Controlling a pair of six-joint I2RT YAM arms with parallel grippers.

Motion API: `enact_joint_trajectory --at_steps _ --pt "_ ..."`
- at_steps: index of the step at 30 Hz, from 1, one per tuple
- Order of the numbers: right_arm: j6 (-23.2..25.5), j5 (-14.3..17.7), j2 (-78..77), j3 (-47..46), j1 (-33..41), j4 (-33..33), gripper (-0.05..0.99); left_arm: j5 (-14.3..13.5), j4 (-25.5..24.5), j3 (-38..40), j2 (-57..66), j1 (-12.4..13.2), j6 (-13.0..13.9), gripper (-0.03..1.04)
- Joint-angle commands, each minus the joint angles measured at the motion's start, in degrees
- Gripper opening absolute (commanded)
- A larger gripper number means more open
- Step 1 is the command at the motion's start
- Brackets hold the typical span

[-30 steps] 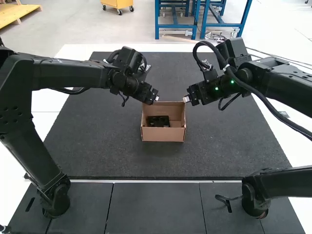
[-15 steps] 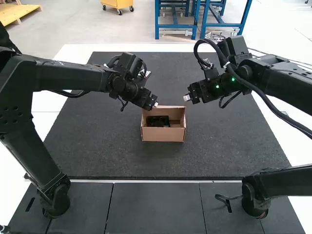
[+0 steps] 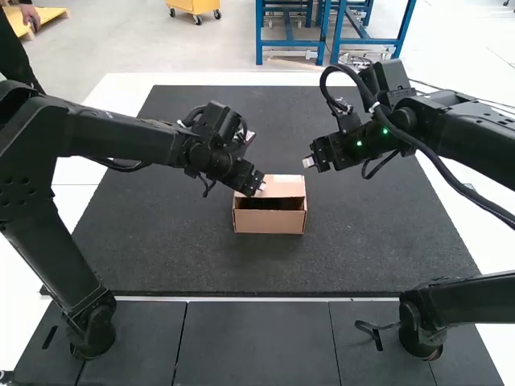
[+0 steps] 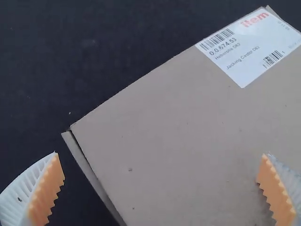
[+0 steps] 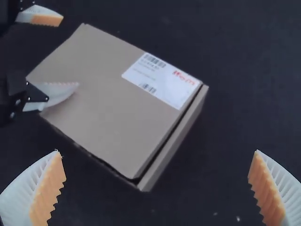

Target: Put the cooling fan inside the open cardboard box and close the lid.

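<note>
The cardboard box (image 3: pixel 269 213) stands in the middle of the black mat, its lid (image 3: pixel 278 186) folded down almost flat so the fan inside is hidden. A thin gap remains along the lid's front edge in the right wrist view. My left gripper (image 3: pixel 256 185) is open at the lid's back left corner, one finger (image 5: pixel 52 92) resting on the lid (image 5: pixel 113 106), the other finger (image 5: pixel 36 17) beyond the box. The left wrist view looks down on the lid (image 4: pixel 188 141) between my left gripper's (image 4: pixel 160 188) spread pads. My right gripper (image 3: pixel 310 163) hangs open above the box's right back side, touching nothing.
The black mat (image 3: pixel 161 241) covers the table around the box, with white table surface (image 3: pixel 483 241) at both sides. A white label (image 5: pixel 162 80) is stuck on the lid. Both arms slant in from the sides over the mat's back half.
My left gripper has moved down and to the right, bringing the lid down over the box and hiding the fan. The right gripper drew back slightly and then held still.
</note>
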Motion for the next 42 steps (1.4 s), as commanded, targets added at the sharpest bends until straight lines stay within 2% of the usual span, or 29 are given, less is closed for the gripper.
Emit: enact_joint_trajectory --at_steps 1,8,19,21,25,30,32,36,38,40,42 --pt "0.4 -1.2 0.2 0.8 -0.6 -0.1 0.89 0.4 0.9 -1.4 1.4 -0.5 -0.4 0.97" --pt "0.5 -1.5 0.1 0.8 -0.6 -0.3 0.89 0.2 2.0 -3.5 2.1 -1.0 -0.8 0.97" --pt "0.5 -1.8 -0.2 0.6 -0.7 -0.7 0.89 -2.6 5.8 -5.9 2.6 -1.2 -0.8 0.97" --pt "0.5 -1.8 -0.2 0.8 -0.7 -1.0 0.89 -2.7 5.6 -5.6 2.6 -1.6 -1.1 0.97" --pt "0.5 -1.8 -0.8 1.0 -0.7 -1.4 0.89 -3.3 3.4 -3.6 1.4 -1.7 -3.6 0.97" --pt "1.0 -1.8 -1.3 2.4 -1.1 -2.3 0.89 -3.8 -0.9 1.2 -1.4 0.2 -3.7 0.97" --pt "1.2 -1.7 -2.0 2.6 -1.8 -2.4 0.90 -5.1 -1.7 3.1 -2.3 1.6 -3.5 0.97" --pt "1.1 -1.9 -4.1 3.3 -4.3 0.0 0.90 -13.5 -2.2 5.5 -3.3 2.5 -3.5 0.97" --pt "0.5 -3.3 -5.0 3.6 -5.5 2.1 0.91 -16.2 -2.5 6.5 -3.8 2.5 -3.6 0.97" --pt "0.2 -5.3 -5.6 4.1 -6.7 3.0 0.91 -17.4 -3.6 7.3 -5.2 2.6 -3.8 0.97" --pt "0.2 -5.2 -6.3 4.4 -7.6 4.6 0.91 -17.4 -3.7 7.8 -7.2 2.7 -4.1 0.97"
